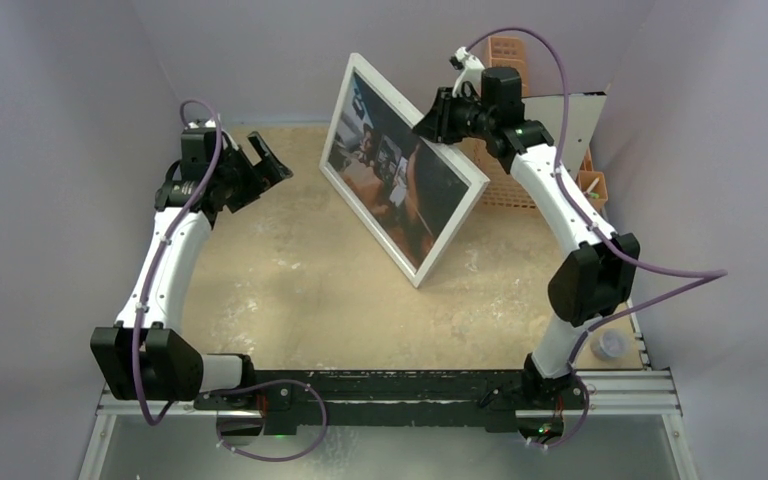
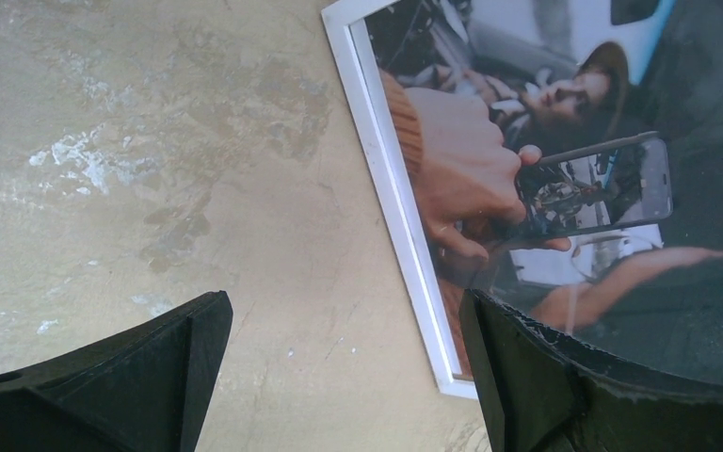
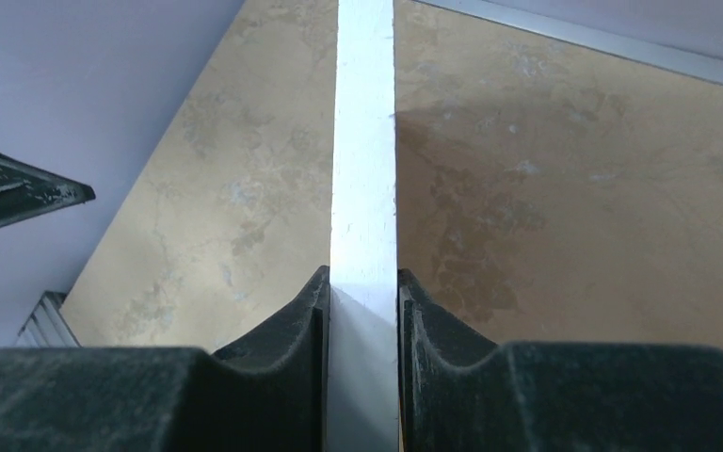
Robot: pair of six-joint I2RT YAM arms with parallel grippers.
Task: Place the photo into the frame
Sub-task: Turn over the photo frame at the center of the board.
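Tabletop (image 1: pixel 290 300) of mottled beige fills the workspace between pale lilac walls, with both arms rising from its near edge. The frame (image 1: pixel 405 170) is the biggest object on it: it stands tilted near the middle-back of the table, white front face turned toward the left arm, one long side low by the surface and the opposite long side raised toward the right arm. Whether the low side touches the table cannot be told. Behind its glass sits the photo (image 2: pixel 527 179), a picture of a hand holding a phone, already inside the white border. Behind the frame, at the back right, an orange perforated basket (image 1: pixel 508 50) stands with a pale flat panel (image 1: pixel 575 120) just beside it. The right gripper (image 3: pixel 364 292) is clamped on the frame's raised white edge, one finger pressed against each face. The left gripper (image 1: pixel 272 160) hangs above the table to the left of the frame, apart from it, jaws spread wide and holding nothing. A small clear cup (image 1: pixel 612 346) sits at the table's near right corner.
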